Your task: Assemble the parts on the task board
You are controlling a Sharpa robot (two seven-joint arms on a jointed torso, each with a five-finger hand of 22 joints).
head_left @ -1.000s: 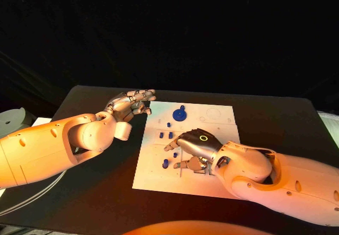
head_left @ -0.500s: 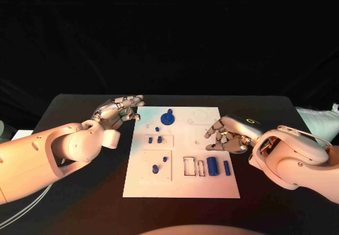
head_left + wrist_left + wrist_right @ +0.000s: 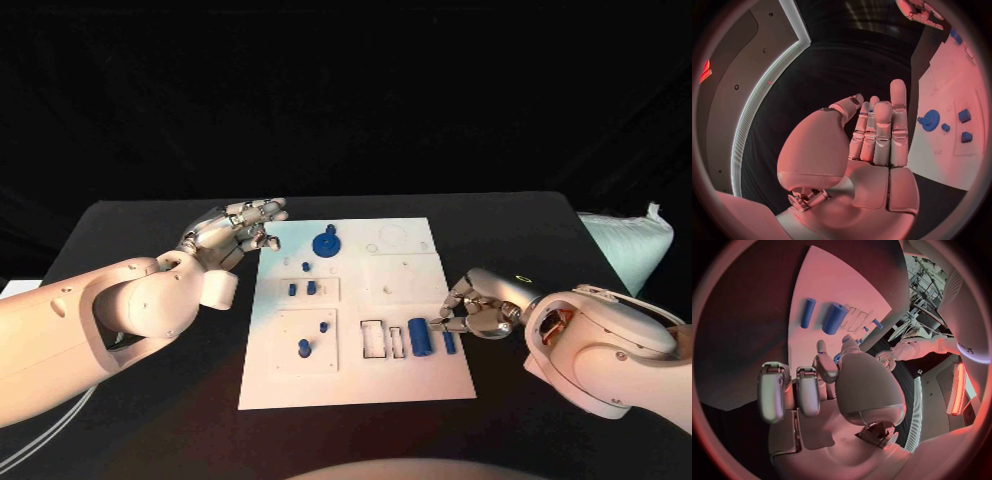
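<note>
Head view: task board [image 3: 433, 385] sits mid-frame on the counter [image 3: 144, 215], a blue cylinder [image 3: 420, 337] and a slimmer peg [image 3: 447, 342] lying right of centre. Right hand [image 3: 476, 306], fingers curled and holding nothing, hovers beside them, seemingly about to pick one, which needs a short descent.

Left wrist view: left hand [image 3: 873, 135] is flat, fingers together, empty, beside the board.

Right wrist view: both pieces lie just beyond the fingertips [image 3: 820, 346].
</note>
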